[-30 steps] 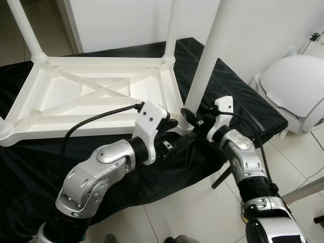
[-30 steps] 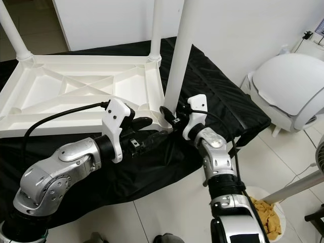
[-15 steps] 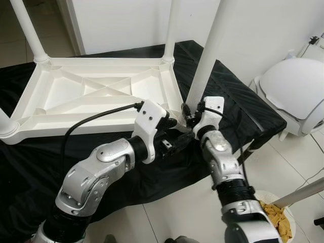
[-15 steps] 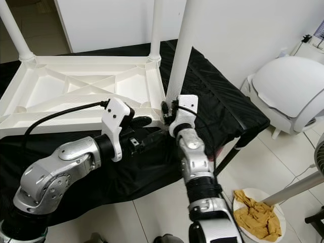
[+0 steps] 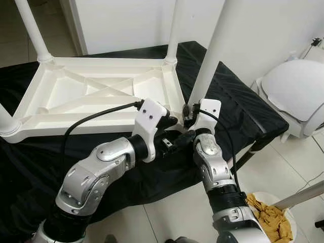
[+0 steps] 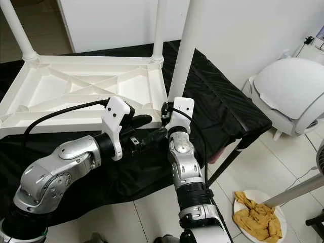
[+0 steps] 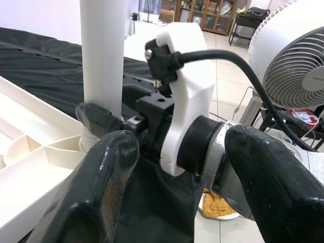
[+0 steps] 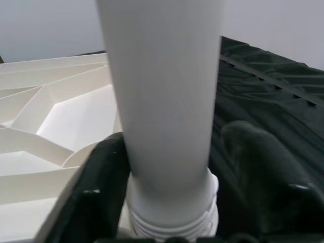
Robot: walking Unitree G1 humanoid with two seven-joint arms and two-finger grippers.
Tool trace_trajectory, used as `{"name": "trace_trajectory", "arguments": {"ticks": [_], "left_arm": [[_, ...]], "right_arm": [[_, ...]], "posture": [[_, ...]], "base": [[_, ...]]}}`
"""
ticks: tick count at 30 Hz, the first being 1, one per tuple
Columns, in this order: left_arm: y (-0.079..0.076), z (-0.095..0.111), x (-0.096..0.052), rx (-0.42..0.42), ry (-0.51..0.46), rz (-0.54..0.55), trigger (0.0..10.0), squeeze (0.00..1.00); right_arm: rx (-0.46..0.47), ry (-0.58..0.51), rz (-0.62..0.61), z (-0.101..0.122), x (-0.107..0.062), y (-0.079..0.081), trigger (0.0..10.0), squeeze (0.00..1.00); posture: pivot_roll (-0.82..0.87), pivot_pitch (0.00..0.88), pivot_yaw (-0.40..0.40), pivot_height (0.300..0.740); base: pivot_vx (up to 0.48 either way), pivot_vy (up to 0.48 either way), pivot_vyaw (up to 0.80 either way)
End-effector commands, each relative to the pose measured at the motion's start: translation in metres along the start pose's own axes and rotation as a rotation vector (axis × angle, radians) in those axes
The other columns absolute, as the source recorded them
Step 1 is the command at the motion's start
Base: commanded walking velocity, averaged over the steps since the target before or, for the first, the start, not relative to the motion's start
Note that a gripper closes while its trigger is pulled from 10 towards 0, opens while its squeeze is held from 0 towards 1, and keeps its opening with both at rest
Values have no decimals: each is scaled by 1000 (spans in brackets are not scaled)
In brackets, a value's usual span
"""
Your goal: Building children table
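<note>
The upturned white plastic children's table (image 5: 96, 96) lies on the black-draped desk (image 5: 238, 109); its light, rigid, slick round leg (image 8: 167, 101) sits ungripped, low at the threaded base, between the right end effector's open fingers, the left end effector (image 7: 182, 167) spread wide.

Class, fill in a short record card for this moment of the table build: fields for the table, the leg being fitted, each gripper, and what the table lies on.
table: white tabletop lying upside down, legs pointing up
leg being fitted: white leg upright at the near right corner socket
right gripper: fingers on either side of that leg's base
left gripper: open, beside the same corner
surface: black cloth
</note>
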State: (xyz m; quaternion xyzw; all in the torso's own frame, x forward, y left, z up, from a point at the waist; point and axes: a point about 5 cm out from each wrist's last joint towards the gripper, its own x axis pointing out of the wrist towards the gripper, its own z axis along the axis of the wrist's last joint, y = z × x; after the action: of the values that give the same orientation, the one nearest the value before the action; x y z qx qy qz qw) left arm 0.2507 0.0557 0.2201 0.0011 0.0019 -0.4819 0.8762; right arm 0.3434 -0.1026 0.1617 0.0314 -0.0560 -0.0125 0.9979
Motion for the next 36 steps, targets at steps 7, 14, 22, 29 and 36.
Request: {"name": "trace_trajectory", "arguments": {"ticks": [7, 14, 22, 29, 36], "left_arm": [[0, -6, 3, 1, 22, -9, 10000, 0], [7, -10, 5, -7, 37, 33, 10000, 0], [36, -16, 22, 11, 77, 183, 10000, 0], [59, -6, 42, 55, 73, 257, 10000, 0], [80, -4, 58, 126, 99, 330, 10000, 0]], "right_arm": [[19, -13, 41, 1, 3, -14, 10000, 1000], [2, -8, 69, 1, 2, -19, 10000, 0], [0, 24, 176, -12, -17, -27, 10000, 0], [-21, 65, 245, -22, -33, -35, 10000, 0], [-1, 87, 301, -22, -53, -43, 10000, 0]], "posture": [[-49, 52, -54, 740], [-51, 53, -54, 740], [-56, 69, -52, 740], [-72, 80, -46, 740], [-98, 107, -30, 740]], "base": [[0, 0, 0], [0, 0, 0], [0, 0, 0], [0, 0, 0], [0, 0, 0]]}}
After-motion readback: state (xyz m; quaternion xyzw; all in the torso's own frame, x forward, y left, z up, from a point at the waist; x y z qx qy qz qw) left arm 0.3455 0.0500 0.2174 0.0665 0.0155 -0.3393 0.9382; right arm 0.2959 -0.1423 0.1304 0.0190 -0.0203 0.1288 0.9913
